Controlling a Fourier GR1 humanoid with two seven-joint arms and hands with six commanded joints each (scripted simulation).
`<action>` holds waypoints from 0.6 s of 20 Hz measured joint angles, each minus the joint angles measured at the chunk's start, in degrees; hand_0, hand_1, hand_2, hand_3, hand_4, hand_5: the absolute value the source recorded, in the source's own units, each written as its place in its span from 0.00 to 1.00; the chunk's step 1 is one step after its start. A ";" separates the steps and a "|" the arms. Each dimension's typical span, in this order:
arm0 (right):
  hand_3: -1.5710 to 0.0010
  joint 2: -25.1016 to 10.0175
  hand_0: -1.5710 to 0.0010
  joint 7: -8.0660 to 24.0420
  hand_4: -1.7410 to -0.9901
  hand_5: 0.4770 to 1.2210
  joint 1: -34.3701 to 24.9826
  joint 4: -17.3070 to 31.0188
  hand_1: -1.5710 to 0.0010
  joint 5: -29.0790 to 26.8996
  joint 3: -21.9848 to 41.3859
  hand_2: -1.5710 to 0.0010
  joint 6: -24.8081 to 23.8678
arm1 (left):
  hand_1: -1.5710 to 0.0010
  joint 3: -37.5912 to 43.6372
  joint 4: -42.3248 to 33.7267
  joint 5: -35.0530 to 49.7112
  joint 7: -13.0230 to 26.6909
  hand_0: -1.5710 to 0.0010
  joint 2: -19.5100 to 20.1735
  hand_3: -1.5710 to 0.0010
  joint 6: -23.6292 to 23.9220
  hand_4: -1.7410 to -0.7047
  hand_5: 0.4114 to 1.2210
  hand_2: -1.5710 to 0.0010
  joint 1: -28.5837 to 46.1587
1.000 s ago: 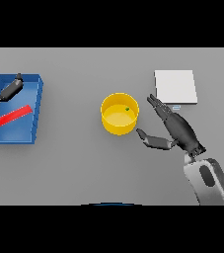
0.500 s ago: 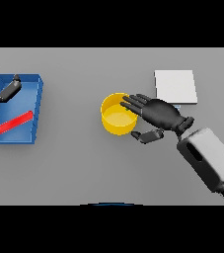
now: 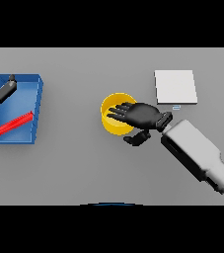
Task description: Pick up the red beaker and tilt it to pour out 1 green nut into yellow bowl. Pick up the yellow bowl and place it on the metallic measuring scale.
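The red beaker (image 3: pixel 14 123), a long thin red shape, lies on its side in the shallow blue rectangular tray (image 3: pixel 36 99) at the table's far left edge, slanting from lower left to upper right. The robot's left hand (image 3: pixel 1 92) shows at the picture's left border over the tray's upper left corner, its dark fingers straight and loose, holding nothing and apart from the beaker. To the right of the tray a wide stretch of bare grey table (image 3: pixel 69 163) runs to the centre. There sits the round yellow bowl (image 3: pixel 112 123), well apart from the tray. The right hand (image 3: pixel 142 115) reaches in from the lower right and lies over the bowl's right rim, its fingers stretched across the opening and its thumb curled below, beside the bowl's outer wall; whether it actually grips the rim cannot be told. Up and to the right, near the bowl but not touching it, lies the flat square pale metallic measuring scale (image 3: pixel 175 86), with open table around it.
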 measured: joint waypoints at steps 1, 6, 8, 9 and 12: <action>1.00 0.44 1.00 0.19 0.65 0.34 -1.17 1.12 1.00 0.36 0.44 1.00 0.49 | 1.00 -0.16 -0.33 0.07 -0.25 1.00 -0.24 1.00 0.00 0.96 0.36 1.00 0.18; 1.00 1.57 1.00 0.28 0.64 0.35 -4.28 3.87 1.00 1.58 2.24 1.00 2.30 | 1.00 0.26 -1.00 0.50 0.31 1.00 0.45 1.00 0.18 0.96 0.35 1.00 0.98; 1.00 2.17 1.00 1.00 0.63 0.35 -5.34 6.40 1.00 1.94 2.49 1.00 2.68 | 1.00 0.22 -0.91 0.56 0.35 1.00 0.21 1.00 0.02 0.96 0.36 1.00 0.52; 1.00 2.16 1.00 0.48 0.63 0.35 -5.85 6.75 1.00 1.55 2.42 1.00 3.52 | 1.00 0.49 -0.53 0.92 -0.15 1.00 0.08 1.00 -0.01 0.96 0.35 1.00 0.76; 0.97 3.65 1.00 1.13 0.61 0.37 -6.29 9.65 1.00 1.59 2.94 0.99 4.29 | 1.00 0.32 0.97 0.64 0.10 1.00 -0.46 1.00 -0.28 0.96 0.35 1.00 -0.28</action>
